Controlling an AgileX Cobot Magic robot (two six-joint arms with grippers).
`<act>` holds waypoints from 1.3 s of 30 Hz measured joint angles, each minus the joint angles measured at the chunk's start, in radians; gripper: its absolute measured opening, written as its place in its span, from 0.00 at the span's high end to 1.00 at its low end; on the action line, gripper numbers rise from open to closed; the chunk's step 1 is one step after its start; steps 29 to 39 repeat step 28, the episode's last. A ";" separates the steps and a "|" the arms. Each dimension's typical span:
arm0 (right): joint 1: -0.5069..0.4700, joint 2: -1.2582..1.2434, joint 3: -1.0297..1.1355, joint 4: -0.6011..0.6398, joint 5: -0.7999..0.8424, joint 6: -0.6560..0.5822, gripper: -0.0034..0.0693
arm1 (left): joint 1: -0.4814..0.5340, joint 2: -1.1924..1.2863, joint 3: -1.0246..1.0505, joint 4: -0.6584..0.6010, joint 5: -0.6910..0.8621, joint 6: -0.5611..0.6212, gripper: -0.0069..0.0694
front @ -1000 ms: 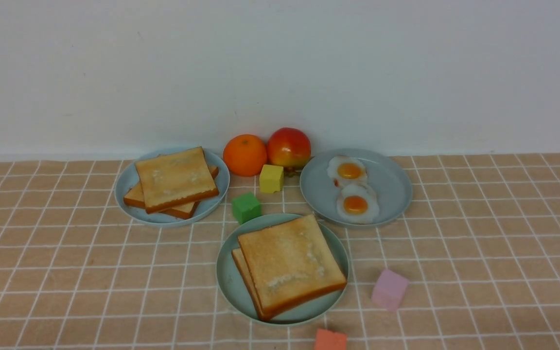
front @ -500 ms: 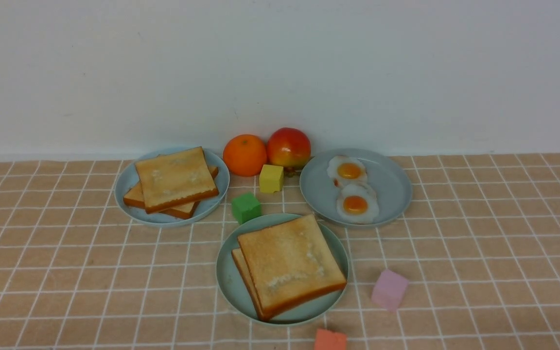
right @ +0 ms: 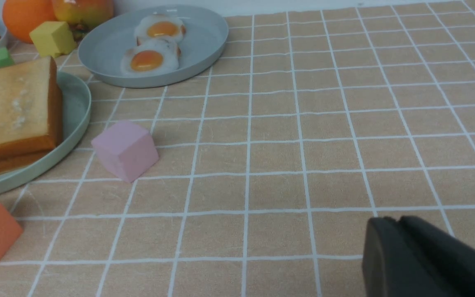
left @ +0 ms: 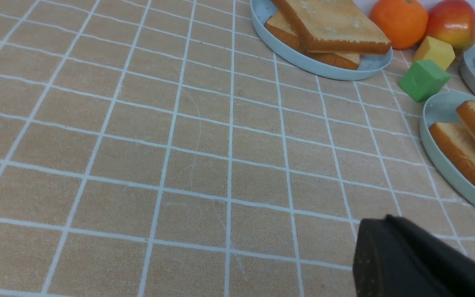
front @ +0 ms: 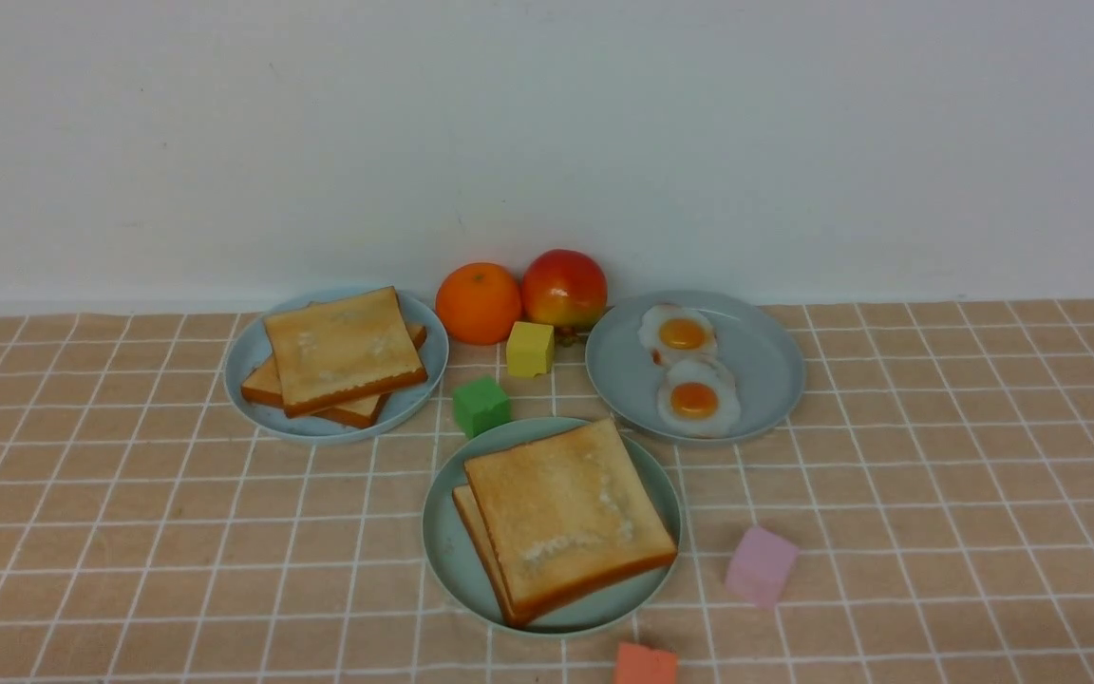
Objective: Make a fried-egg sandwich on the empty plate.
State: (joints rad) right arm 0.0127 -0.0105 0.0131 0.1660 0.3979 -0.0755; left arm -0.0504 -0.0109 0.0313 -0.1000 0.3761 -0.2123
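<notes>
- Tablecloth (front: 129, 532): tan with a white grid, covers the whole surface; bare cloth lies under both grippers.
- Mint-green plate (front: 447, 556): nearest plate in the front view, between the two arms. Seen from the left wrist it is ahead and off to the side of the left gripper (left: 386, 231), apart from it.
- Sandwich (front: 561, 518) sits on the mint-green plate: two toast slices stacked, the top one skewed. Egg between them not visible.
- Toast plate (front: 248, 356): blue-grey, two more slices on it, well ahead of left gripper.
- Egg plate (front: 765, 361): grey-blue, two fried eggs (front: 689, 375) touching each other; well ahead of right gripper (right: 390, 231).
- Apple (front: 564, 288) and orange (front: 478, 302): side by side by the wall, between the two far plates.
- Pink cube (front: 761, 565): just beside the mint-green plate, ahead of right gripper, apart from it.
- Green cube (front: 480, 406), yellow cube (front: 530, 349): between the plates.
- Orange-red cube (front: 645, 663): near edge of front view.
- Left gripper: dark fingers pressed together, nothing held, low over cloth.
- Right gripper: fingers look together with a thin seam, holds nothing; can't tell for sure if fully closed.
</notes>
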 joint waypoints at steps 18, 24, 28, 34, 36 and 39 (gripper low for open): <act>0.000 0.000 0.000 0.000 0.000 0.000 0.85 | 0.000 0.000 0.000 0.000 0.000 0.000 0.88; 0.000 0.000 0.000 0.000 0.000 0.000 0.84 | 0.000 0.000 0.000 0.000 0.000 0.000 0.88; 0.000 0.000 0.000 0.000 0.000 0.000 0.83 | 0.000 0.000 0.000 0.000 0.000 0.000 0.87; 0.000 0.000 0.000 0.000 0.000 0.000 0.83 | 0.000 0.000 0.000 0.000 0.000 0.000 0.87; 0.000 0.000 0.000 0.000 0.000 0.000 0.83 | 0.000 0.000 0.000 0.000 0.000 0.000 0.87; 0.000 0.000 0.000 0.000 0.000 0.000 0.83 | 0.000 0.000 0.000 0.000 0.000 0.000 0.87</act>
